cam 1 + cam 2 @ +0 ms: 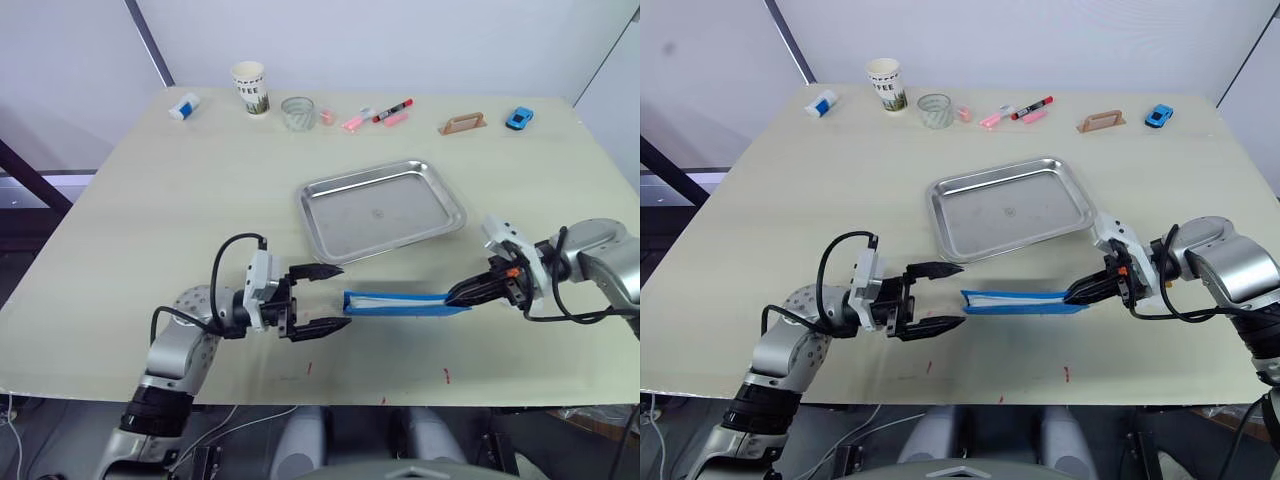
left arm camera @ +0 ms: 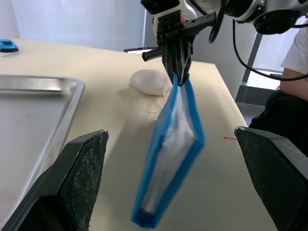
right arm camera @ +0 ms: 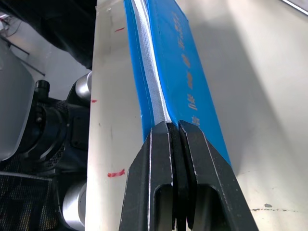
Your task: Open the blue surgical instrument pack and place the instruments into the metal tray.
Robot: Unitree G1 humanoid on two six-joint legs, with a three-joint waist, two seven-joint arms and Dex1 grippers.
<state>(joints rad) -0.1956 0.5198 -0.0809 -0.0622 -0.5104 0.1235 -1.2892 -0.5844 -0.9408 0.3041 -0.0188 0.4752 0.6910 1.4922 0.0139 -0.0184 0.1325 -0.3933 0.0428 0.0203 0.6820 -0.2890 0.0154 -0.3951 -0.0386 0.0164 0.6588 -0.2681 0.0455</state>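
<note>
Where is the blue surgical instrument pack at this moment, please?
In the left eye view the blue surgical instrument pack is held edge-up just in front of the metal tray, pinched at one end by the right tool, facing the open left tool.

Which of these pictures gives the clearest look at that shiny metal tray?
The left eye view: the whole metal tray lies in sight, rim and all, with nothing in it. The right eye view shows it equally whole. The left wrist view catches one corner; the right wrist view, a sliver.
</note>
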